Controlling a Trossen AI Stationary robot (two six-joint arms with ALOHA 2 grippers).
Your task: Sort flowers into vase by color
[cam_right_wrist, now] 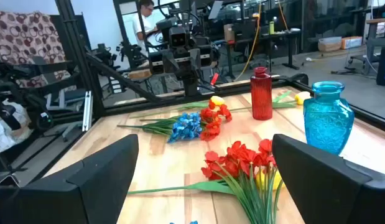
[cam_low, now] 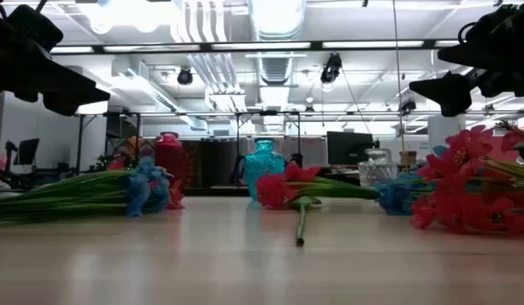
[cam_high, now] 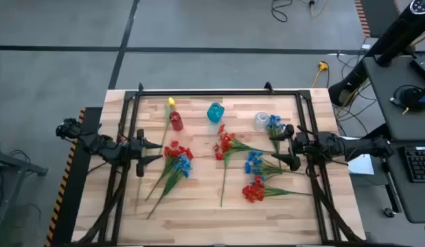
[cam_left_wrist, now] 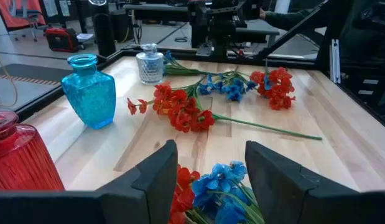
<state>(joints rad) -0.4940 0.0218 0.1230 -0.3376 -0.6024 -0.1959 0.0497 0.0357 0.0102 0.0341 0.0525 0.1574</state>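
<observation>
Left gripper (cam_high: 149, 150): fingers parted, nothing held; red-and-blue spray (cam_high: 178, 159) lies just at 3 o'clock, stems trailing toward 7 o'clock.
Red vase (cam_high: 176, 121): at 12 o'clock of that spray.
Right gripper (cam_high: 286, 146): fingers spread wide, empty; blue spray (cam_high: 254, 163) nearest, at 8 o'clock.

Wood-plank table (cam_high: 198, 216) with a black frame around it. Along the upper edge: red vase (cam_high: 176, 121), blue vase (cam_high: 215, 112), clear vase (cam_high: 261, 121) (all upright). Flowers lying flat: red/blue bunch (cam_high: 176, 159) centre-left, red spray (cam_high: 224, 145) centre, blue spray (cam_high: 254, 164) and red spray (cam_high: 254, 190) lower right.
</observation>
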